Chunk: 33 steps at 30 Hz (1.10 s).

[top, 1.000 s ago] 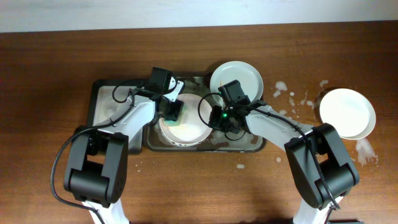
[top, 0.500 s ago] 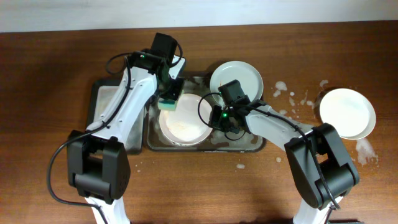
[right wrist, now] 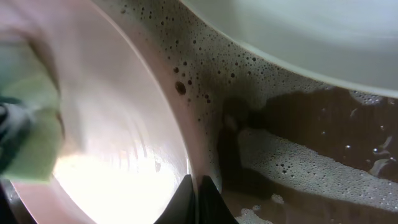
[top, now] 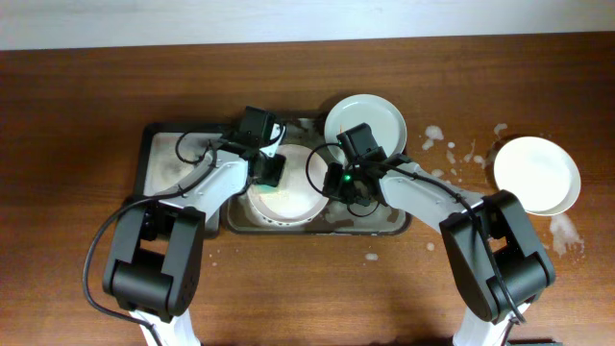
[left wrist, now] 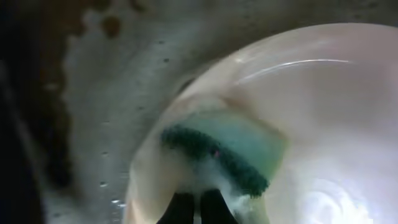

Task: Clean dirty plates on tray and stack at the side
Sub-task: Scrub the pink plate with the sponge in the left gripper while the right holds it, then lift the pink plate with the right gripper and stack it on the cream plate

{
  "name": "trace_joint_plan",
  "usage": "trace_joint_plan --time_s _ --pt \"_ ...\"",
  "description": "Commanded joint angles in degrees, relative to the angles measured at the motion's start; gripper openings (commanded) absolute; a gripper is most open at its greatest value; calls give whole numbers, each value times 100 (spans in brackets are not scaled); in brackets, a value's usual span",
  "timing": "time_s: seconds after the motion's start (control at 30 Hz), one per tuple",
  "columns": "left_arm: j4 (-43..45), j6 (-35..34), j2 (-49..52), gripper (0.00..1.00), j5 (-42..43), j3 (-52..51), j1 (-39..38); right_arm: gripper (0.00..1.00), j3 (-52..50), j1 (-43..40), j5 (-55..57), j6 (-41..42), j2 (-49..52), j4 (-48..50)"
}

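Note:
A white plate [top: 293, 200] lies in the soapy dark tray [top: 375, 227]. My left gripper [top: 270, 171] is shut on a green sponge [left wrist: 224, 146] and presses it on the plate's far left part [left wrist: 323, 93]; its fingers [left wrist: 193, 208] show at the bottom of the left wrist view. My right gripper [top: 332, 183] is shut on the plate's right rim [right wrist: 196, 193]; the plate [right wrist: 124, 155] and the sponge [right wrist: 31, 140] also show in the right wrist view. A second plate [top: 365, 119] leans on the tray's far right rim. A third plate [top: 536, 173] lies on the table at the right.
A smaller dark tray [top: 159, 159] stands right beside the big tray on its left. Foam covers the big tray's floor [right wrist: 280, 155]. Foam spots [top: 450, 149] lie on the table between the tray and the right plate.
The left gripper with the sponge swung to the plate's far rim and came back onto the plate. The right gripper stayed on the rim.

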Motion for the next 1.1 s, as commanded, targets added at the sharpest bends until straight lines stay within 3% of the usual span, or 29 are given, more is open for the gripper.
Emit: trace_joint_plan --time_s 0.0,0.13,0.37,0.47,0.53,0.57,0.67,0.87,0.97,1.07 --pt "146 -15 170 1 -1434 -234 63 4 -15 -22 111 -61 24 -37" --pt "155 44 168 0 -1445 -52 -24 4 -15 -22 111 -61 24 -39" --pt "-968 -236 166 1 -2441 1287 -251 4 -15 -22 116 -63 24 -42" --pt "-1377 -282 166 0 -2487 1814 -251 4 -15 -22 114 -63 24 -42" --pt "-1810 -363 144 0 -1906 2081 -234 4 -15 -22 114 -61 24 -39" --pt "-2192 -363 136 0 -817 2131 -216 4 -13 -22 -26 -85 4 -39" --pt "-2564 -560 136 0 -293 2131 -114 4 153 -22 -238 -706 -308 -267" --pt "-2597 -636 136 0 664 2131 647 4 227 -22 1926 -1115 -2463 -1727" --pt "-2474 -638 138 1 664 2129 643 4 227 42 3956 -1408 -3338 -2413" --pt "-2393 -638 146 0 664 2127 640 4 227 822 6137 -1405 -3423 -2859"
